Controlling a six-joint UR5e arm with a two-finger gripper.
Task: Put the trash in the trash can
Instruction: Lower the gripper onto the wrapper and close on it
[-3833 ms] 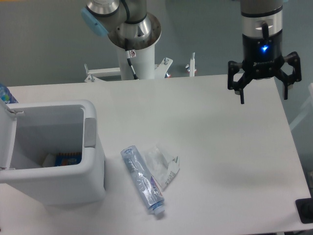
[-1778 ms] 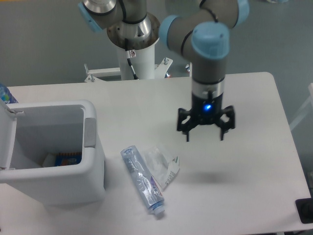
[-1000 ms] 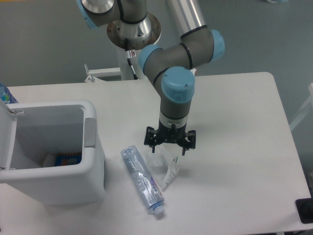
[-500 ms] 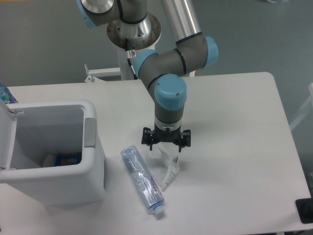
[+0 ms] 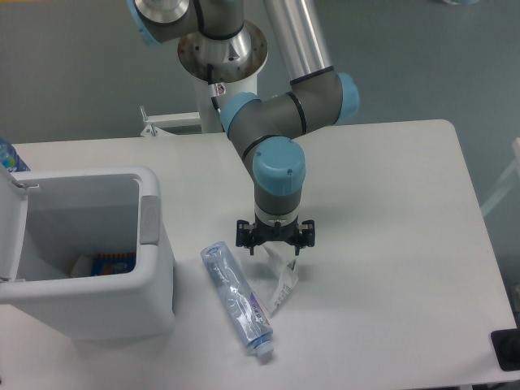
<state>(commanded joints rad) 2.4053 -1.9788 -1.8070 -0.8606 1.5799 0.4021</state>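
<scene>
The trash can point(image 5: 154, 280) runs off the left edge, its lid point(image 5: 10, 236) cut there. Its walls hide most of the contents. The gripper point(image 5: 274, 247) covers the upper part of the wrapper point(image 5: 279, 280); whether its fingers touch the plastic cannot be told. The arm's upper link leaves the top edge

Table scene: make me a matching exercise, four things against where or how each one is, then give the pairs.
Things:
1. crushed bottle
2. wrapper
3. trash can
4. gripper

States:
A. lid flipped open, items inside
B. open, poised over the wrapper
C. lying between the bin and the wrapper
D. crumpled, right of the bottle

Pairs: 1-C, 2-D, 3-A, 4-B
</scene>
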